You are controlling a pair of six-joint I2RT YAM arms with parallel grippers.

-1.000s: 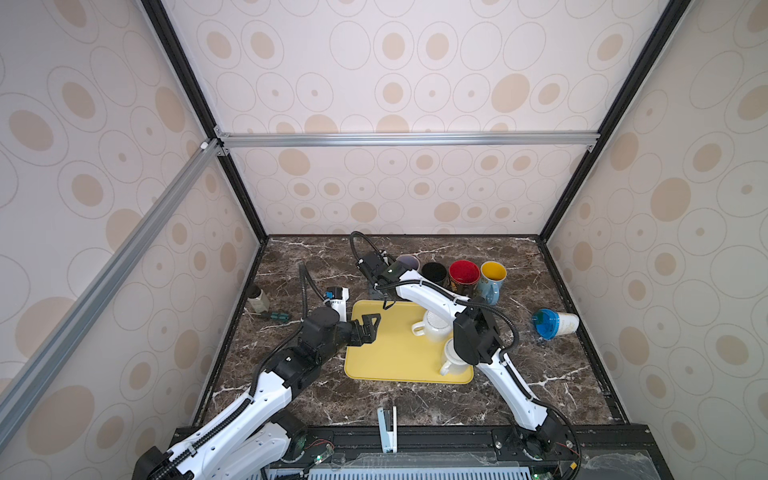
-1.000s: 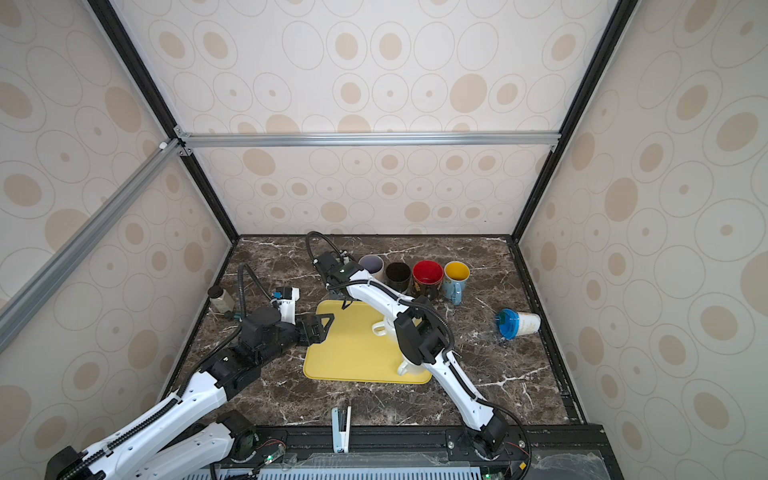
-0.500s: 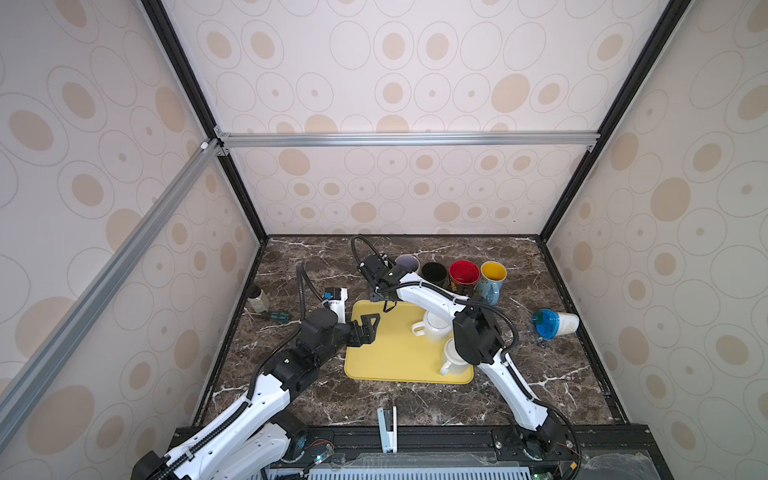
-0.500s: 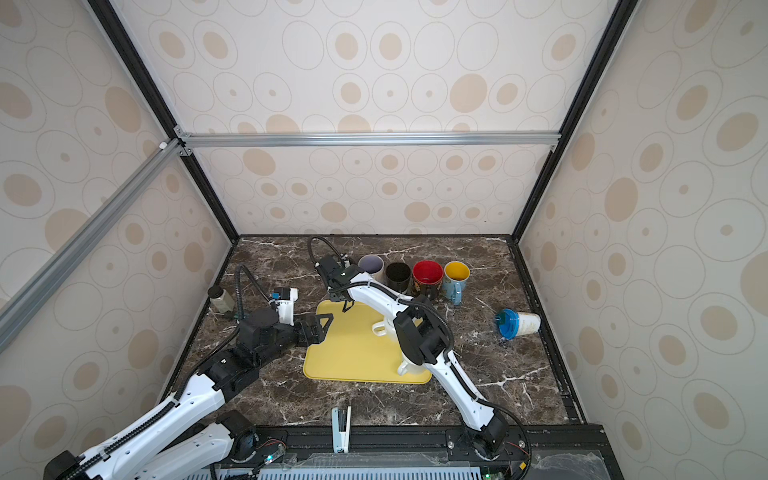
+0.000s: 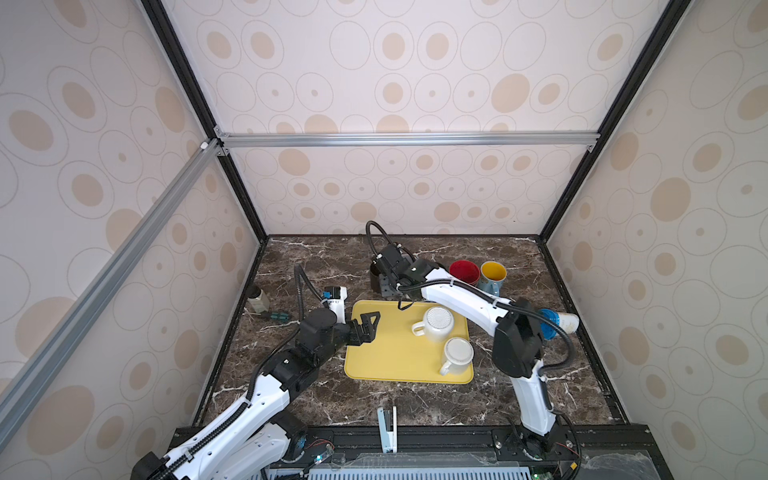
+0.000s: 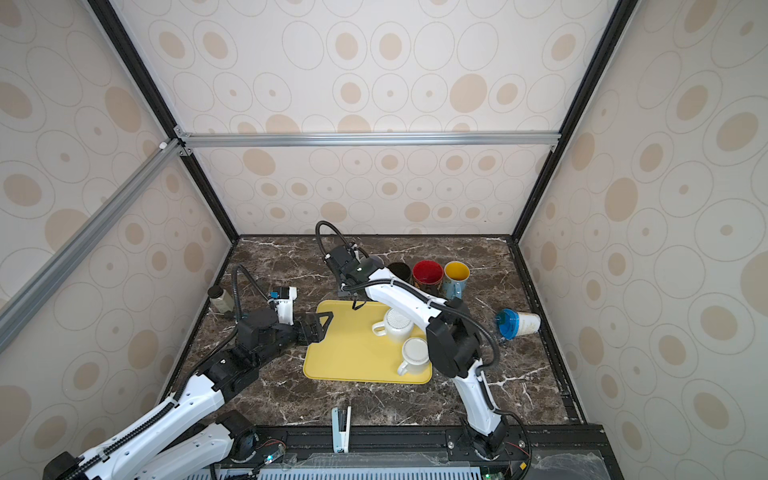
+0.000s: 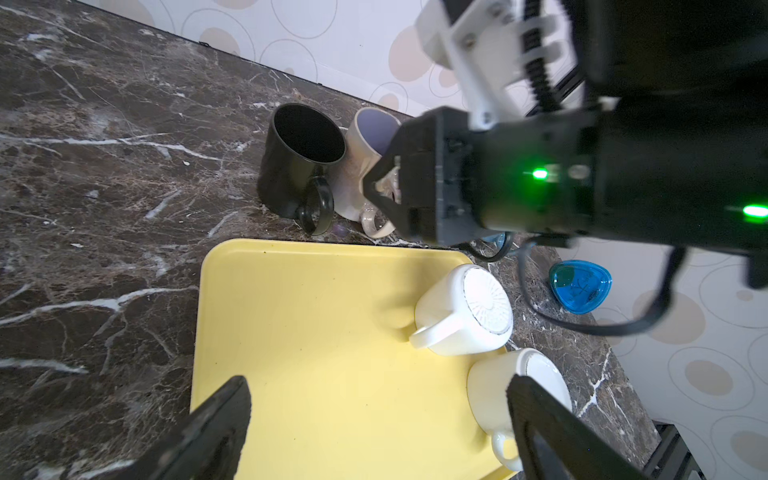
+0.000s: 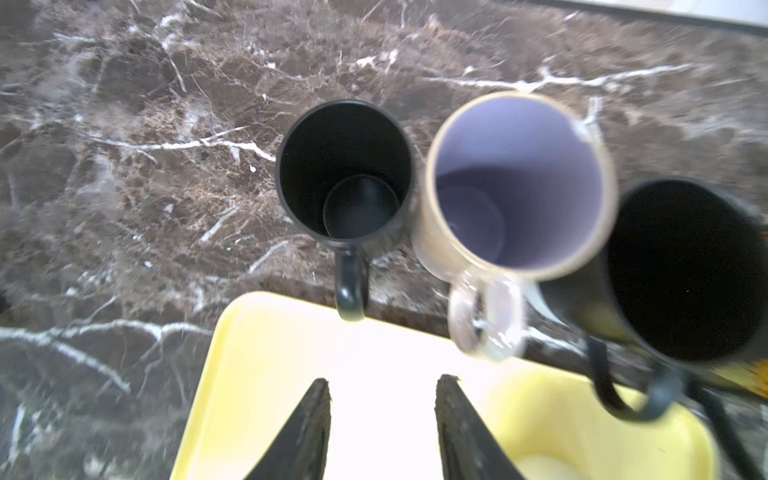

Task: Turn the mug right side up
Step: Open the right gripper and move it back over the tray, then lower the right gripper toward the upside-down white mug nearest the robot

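Two white mugs stand upside down on the yellow tray [image 5: 386, 361]: one with a ribbed base [image 5: 437, 323] [image 7: 465, 316], another nearer the front [image 5: 457, 355] [image 7: 494, 395]. A black mug [image 8: 345, 174] [image 7: 303, 158] stands upright on the marble just behind the tray's back edge. My right gripper [image 8: 382, 384] [image 5: 388, 291] hovers open over that edge, a short way from the black mug's handle, with nothing between its fingers. My left gripper [image 7: 378, 386] [image 5: 368, 326] is wide open and empty over the tray's left side.
Upright in a row to the right of the black mug are a cream mug with a lilac inside [image 8: 515, 183], a second black mug [image 8: 685, 270], a red mug [image 5: 464, 272] and a yellow-lined mug [image 5: 493, 274]. A blue-lidded cup [image 5: 557, 322] lies right of the tray, a small jar [image 5: 258, 299] far left.
My right gripper's jaws have parted and it has drawn back a little towards the tray, leaving the black mug standing. The left arm has barely moved.
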